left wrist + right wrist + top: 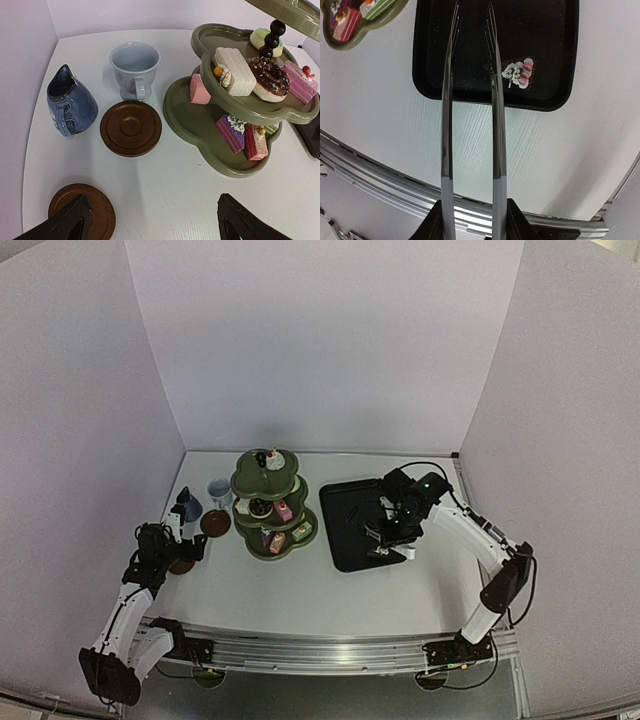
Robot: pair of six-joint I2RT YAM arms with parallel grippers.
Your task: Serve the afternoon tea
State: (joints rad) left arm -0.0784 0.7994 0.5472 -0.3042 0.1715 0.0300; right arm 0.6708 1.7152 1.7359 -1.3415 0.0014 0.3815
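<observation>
The olive-green three-tier stand (268, 502) holds several small cakes, among them a chocolate ring (269, 76) and a pink slice (199, 89). Left of the stand are a pale cup (135, 67), a dark-blue jug, and a brown saucer (131, 127). My left gripper (150, 220) is open low over the table, with one finger above a second saucer (82, 212). My right gripper (472, 212) is shut on white-handled tongs (496, 125), whose tips reach over the black tray (555, 55). One pink-and-white cake (519, 73) lies on that tray, just right of the tongs.
The black tray (345, 530) sits right of the stand. White walls enclose the table on three sides. A metal rail (380, 175) runs along the near edge. Bare table lies between the two arms in front of the stand.
</observation>
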